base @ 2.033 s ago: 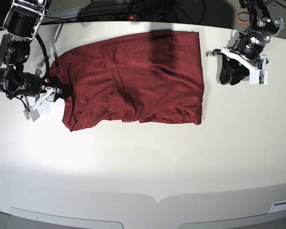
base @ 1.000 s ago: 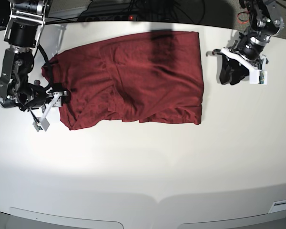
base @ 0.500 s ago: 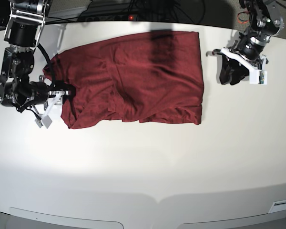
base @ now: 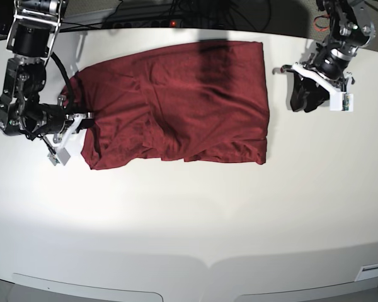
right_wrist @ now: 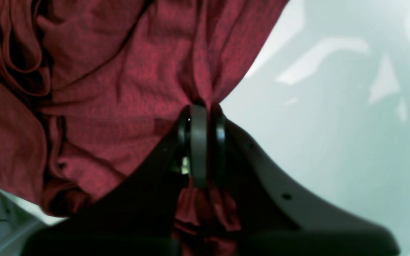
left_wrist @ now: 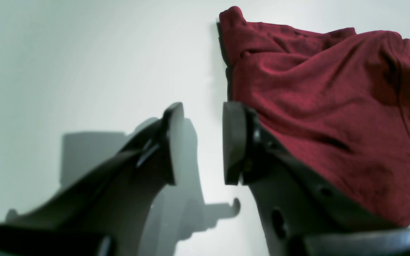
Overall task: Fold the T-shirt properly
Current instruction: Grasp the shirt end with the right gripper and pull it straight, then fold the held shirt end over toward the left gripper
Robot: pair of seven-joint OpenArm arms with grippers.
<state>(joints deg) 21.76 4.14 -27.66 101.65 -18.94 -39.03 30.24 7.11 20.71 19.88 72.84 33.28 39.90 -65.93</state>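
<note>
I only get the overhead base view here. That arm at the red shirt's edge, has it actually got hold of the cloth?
Observer: Yes. In the right wrist view the right gripper is shut on a pinched fold of the shirt.
Visitor: Does any cloth poke out behind the jaws?
Observer: Yes, a bunched bit of fabric hangs below them, toward the camera.
Visitor: And the other arm, far from the shirt?
Observer: The left wrist view shows the left gripper open, with nothing between the pads, only bare table.
</note>
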